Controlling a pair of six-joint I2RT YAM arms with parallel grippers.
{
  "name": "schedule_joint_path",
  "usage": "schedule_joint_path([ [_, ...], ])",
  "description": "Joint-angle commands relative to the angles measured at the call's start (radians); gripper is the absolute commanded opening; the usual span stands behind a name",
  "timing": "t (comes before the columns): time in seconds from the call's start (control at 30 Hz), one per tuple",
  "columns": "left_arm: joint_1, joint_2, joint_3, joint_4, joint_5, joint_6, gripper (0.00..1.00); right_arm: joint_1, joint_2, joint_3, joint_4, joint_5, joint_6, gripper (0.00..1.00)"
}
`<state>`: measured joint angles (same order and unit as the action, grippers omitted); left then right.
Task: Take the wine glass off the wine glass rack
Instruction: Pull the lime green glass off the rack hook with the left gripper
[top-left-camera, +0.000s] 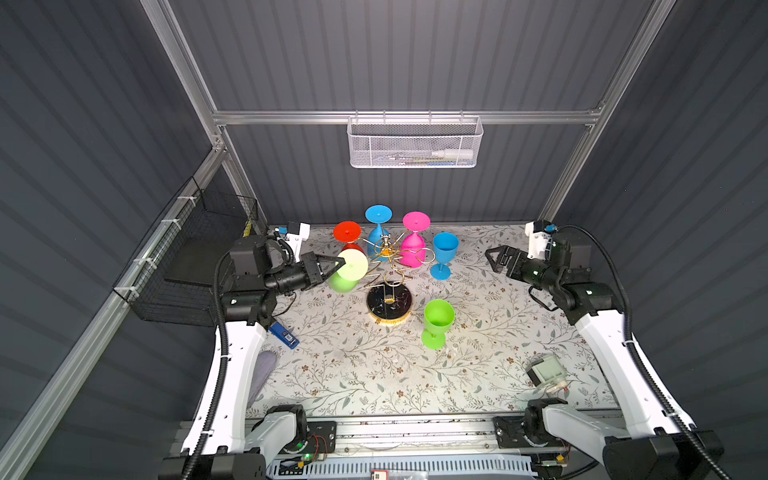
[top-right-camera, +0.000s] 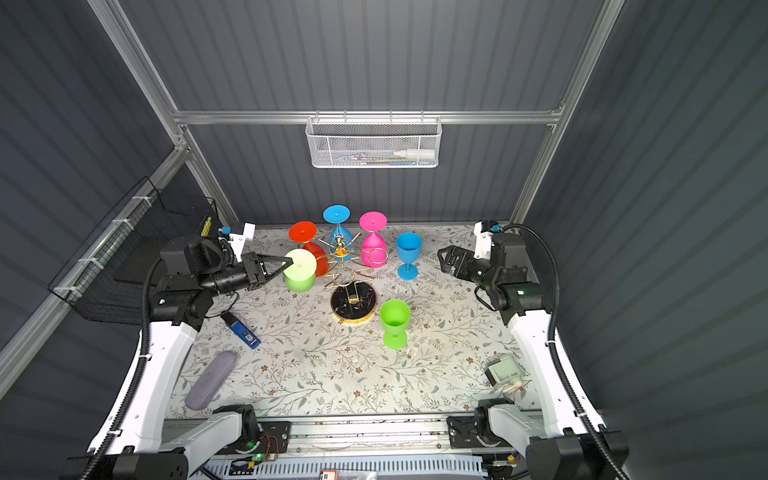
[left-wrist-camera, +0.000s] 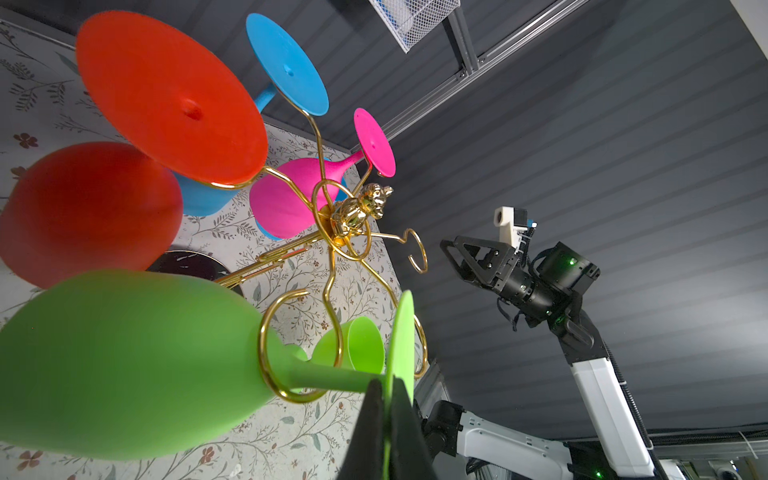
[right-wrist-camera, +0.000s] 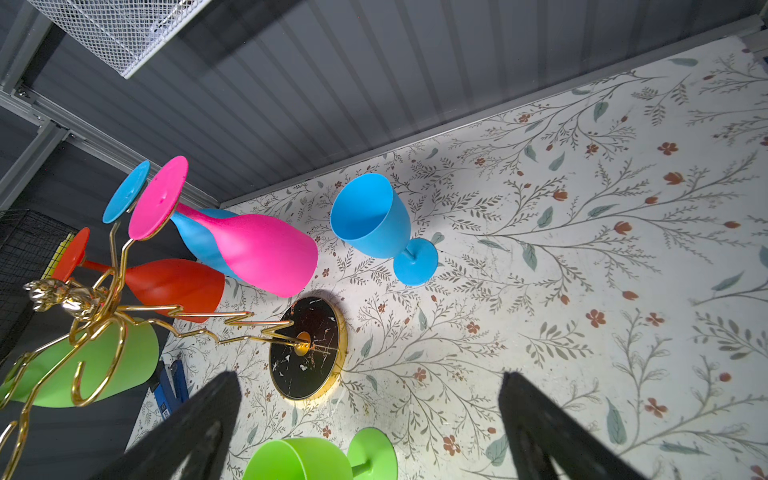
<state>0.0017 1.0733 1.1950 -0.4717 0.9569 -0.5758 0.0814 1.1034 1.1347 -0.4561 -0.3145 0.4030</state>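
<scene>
right now the left gripper (top-left-camera: 343, 262) is pinched shut on the foot of the green wine glass (top-left-camera: 351, 266), left of centre in both top views. the left wrist view shows its two black fingers (left-wrist-camera: 370, 428) clamping that thin green disc edge-on. the glass hangs bowl-down, and its stem passes through a gold ring (left-wrist-camera: 261, 349) of the wine glass rack (top-left-camera: 384, 249), so it is still on the rack, on the arm nearest the left gripper. the rack stands in the middle of the floral table (top-left-camera: 374, 374), with its round black base (top-left-camera: 390, 302) flat on the cloth, just below the arms in the frame. three more glasses hang from it towards the back wall: a red glass (top-left-camera: 347, 232), a blue glass (top-left-camera: 378, 215) and a pink glass (top-left-camera: 416, 221). an upright blue glass (top-left-camera: 444, 249) stands on the table just right of the rack. an upright green glass (top-left-camera: 438, 318) stands right of the base, lower in the frame. the right gripper (top-left-camera: 494, 257) hovers at mid-right, well apart from the rack, its jaws spread wide and holding nothing; in the right wrist view the upright green glass shows between its fingers at the bottom edge. a blue stick-like device (top-left-camera: 284, 333) lies on the table at the left, beside the left arm, and a small white gadget (top-left-camera: 546, 370) lies at lower right.
</scene>
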Motion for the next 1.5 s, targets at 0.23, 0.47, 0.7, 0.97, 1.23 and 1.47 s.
schedule_joint_path([
  [0.23,0.003,-0.038,0.032,-0.031,-0.003,0.027,0.0,0.003,-0.014,0.002,0.015,-0.011,-0.012,0.99],
  [0.47,0.003,-0.018,0.02,0.06,0.033,-0.028,0.0,0.003,-0.022,-0.003,0.011,-0.012,-0.013,0.99],
  [0.7,0.001,0.0,0.011,0.082,0.038,-0.039,0.0,0.003,-0.02,-0.003,0.011,-0.011,-0.013,0.99],
  [0.97,0.001,0.029,0.002,0.12,0.034,-0.053,0.0,0.003,-0.016,-0.003,0.014,-0.011,-0.014,0.99],
  [1.23,-0.021,0.067,0.004,0.154,0.003,-0.063,0.0,0.003,-0.007,-0.004,0.017,-0.009,-0.013,0.99],
  [1.47,-0.057,0.099,0.014,0.178,-0.033,-0.068,0.0,0.003,0.001,0.0,0.02,-0.011,-0.017,0.99],
])
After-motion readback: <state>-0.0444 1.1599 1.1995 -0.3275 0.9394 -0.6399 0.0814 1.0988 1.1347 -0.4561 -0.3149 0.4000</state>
